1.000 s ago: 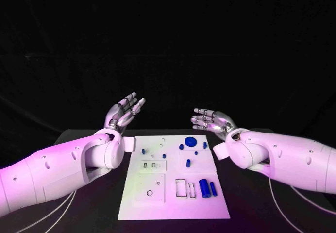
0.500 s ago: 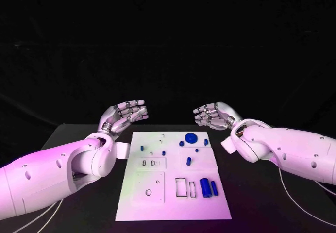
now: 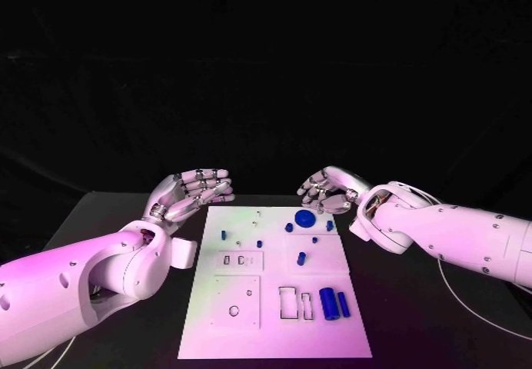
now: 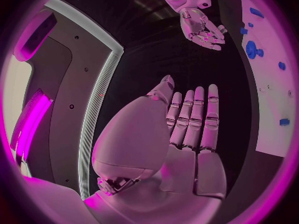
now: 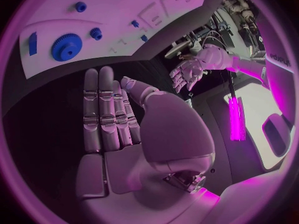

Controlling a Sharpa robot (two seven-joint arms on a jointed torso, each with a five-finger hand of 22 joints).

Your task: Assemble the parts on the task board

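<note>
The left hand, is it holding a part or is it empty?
Empty. The left hand holds nothing; the left wrist view shows its fingers straight, side by side, and it hangs off the task board.

One flat white rectangular task board (image 3: 277,323) lies on one black table (image 3: 105,211). On the board I count one round blue toothed gear (image 3: 304,216), one large upright-lying blue cylinder (image 3: 328,300) and roughly eight smaller blue pieces, some too small to tell apart. Two silver many-fingered hands are in view: the left hand (image 3: 191,191) and the right hand (image 3: 329,189).
</note>
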